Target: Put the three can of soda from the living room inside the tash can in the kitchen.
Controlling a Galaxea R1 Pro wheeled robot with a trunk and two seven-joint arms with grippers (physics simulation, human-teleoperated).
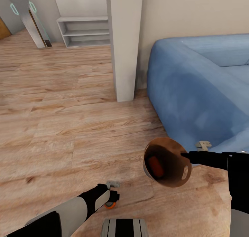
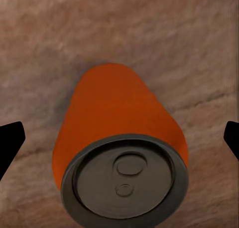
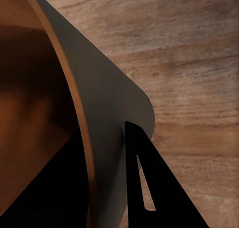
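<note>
We pick the floor can.
Left gripper open astride orange can; centre, close. Right gripper pinches bin rim.

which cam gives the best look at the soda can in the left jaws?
Left wrist view: the bright orange soda can with the grey top sits large between the open left jaws, top and pull tab clear. The head view shows just a sliver of its orange rim under the left gripper. The right wrist view shows the coppery brown bin instead.
</note>
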